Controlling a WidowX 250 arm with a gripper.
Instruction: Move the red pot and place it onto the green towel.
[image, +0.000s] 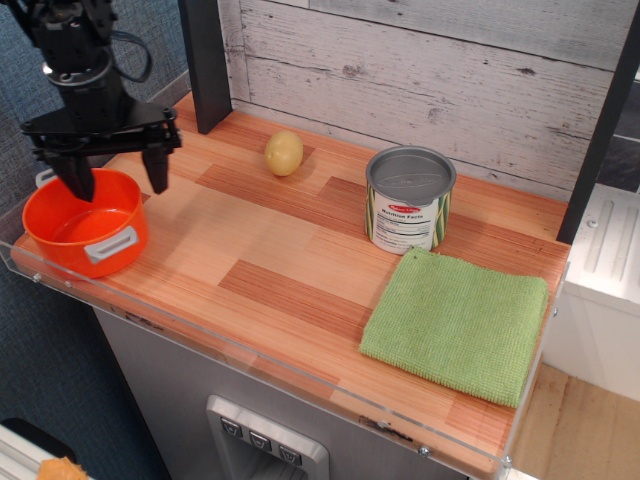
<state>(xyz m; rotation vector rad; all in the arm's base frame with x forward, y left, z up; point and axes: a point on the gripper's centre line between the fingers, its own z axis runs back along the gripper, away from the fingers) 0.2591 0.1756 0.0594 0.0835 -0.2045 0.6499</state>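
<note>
Jaws stand wide apart and point downward, holding nothing; the black gripper (117, 180) hangs at the far left of the table, over the back rim of the pot (85, 223); one finger tip (80, 185) sits over the pot's open mouth near its rear edge, and the other tip hangs outside the pot, just past its right rim, above bare wood; whether either tip touches the pot cannot be told from this view.

Pot: round, orange-red, upright and empty, with a pale grey handle at the front and another at the back left; it rests at the left front corner of the table (290, 290), close to the clear edge strip.

Towel (458, 325): lime green, flat and square, at the right front of the table, well apart from the pot and the gripper.

Between them, toward the back, a small yellowish potato (284, 153) lies on the wood; a silver can (410, 199) with a green label stands upright just behind the towel's back edge.
</note>
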